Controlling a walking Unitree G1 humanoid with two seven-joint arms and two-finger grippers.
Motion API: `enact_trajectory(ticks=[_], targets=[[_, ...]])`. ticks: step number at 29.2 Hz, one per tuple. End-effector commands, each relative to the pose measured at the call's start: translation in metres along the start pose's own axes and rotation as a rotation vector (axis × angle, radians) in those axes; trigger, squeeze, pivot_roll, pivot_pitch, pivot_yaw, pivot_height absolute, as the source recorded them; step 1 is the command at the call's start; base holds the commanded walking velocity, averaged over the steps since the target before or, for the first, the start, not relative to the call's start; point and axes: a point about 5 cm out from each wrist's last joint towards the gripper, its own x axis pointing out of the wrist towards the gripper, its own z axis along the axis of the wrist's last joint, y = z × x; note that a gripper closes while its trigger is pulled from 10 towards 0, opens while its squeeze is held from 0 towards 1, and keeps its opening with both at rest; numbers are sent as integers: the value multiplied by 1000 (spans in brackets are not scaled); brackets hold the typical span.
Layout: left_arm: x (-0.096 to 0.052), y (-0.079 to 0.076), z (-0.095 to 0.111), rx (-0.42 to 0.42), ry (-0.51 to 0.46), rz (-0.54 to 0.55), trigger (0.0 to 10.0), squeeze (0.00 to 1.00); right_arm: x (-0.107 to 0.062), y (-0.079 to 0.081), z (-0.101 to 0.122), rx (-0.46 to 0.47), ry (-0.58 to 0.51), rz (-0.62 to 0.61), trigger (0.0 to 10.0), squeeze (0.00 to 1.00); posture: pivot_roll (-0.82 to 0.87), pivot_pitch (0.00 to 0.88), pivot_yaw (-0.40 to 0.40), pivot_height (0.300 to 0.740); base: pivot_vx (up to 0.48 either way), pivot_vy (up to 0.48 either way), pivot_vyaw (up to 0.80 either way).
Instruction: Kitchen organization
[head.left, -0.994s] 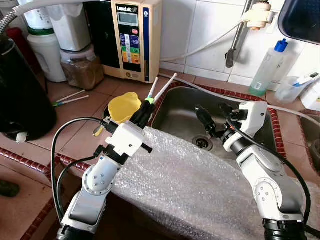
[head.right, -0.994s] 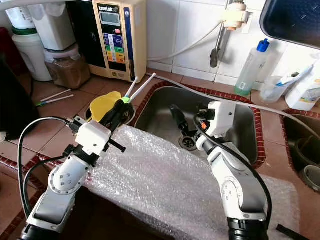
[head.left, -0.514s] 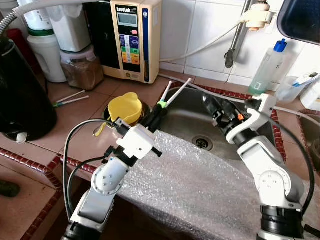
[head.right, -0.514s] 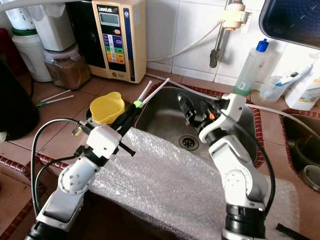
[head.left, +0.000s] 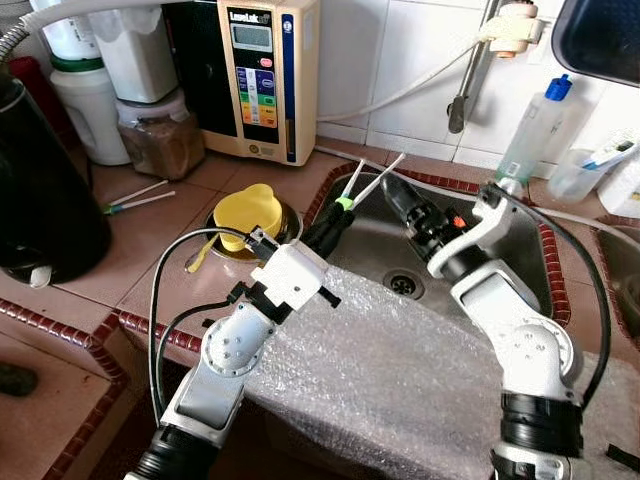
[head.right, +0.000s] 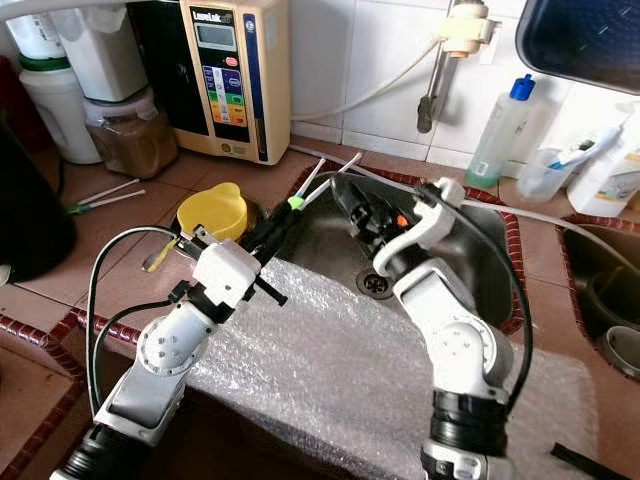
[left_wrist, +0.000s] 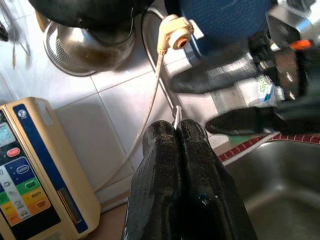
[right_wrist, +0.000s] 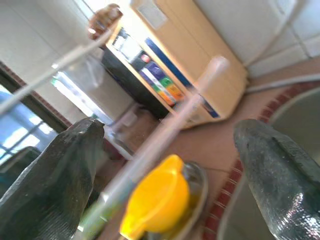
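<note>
A pair of thin white sticks (head.left: 372, 178) joined by a green band is clamped in my left gripper (head.left: 338, 214), which is shut on them above the sink's left rim. In the left wrist view the two black fingers (left_wrist: 165, 150) press together. My right gripper (head.left: 392, 198) is open over the sink (head.left: 500, 265), right at the sticks' free ends. The right wrist view has the sticks (right_wrist: 200, 90) running between its spread fingers (right_wrist: 70, 165), apart from both. A yellow cup (head.left: 250, 210) sits in a metal bowl on the counter, left of the sink.
Bubble wrap (head.left: 400, 350) drapes the counter's front edge and part of the sink. A beige water machine (head.left: 265, 70), jars and a black kettle (head.left: 40, 200) stand at the back left. More sticks (head.left: 140, 195) lie on the tiles. A bottle (head.left: 535, 130) stands behind the sink.
My left gripper has carried the sticks to the right, from beside the yellow cup to over the sink. The right gripper has risen and swung left until its fingers straddle the sticks' ends.
</note>
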Motion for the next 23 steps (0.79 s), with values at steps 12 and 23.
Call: enact_trajectory(ticks=[12,23], targets=[[8,-2,1,24,-32,-28,0,0,27,-3,-7,105,-4,-64,0,0,-15,0,-7,740,0,0,0],[7,-4,0,11,-31,-26,0,0,35,-4,-6,133,-19,-97,0,0,-18,0,-9,740,0,0,0]])
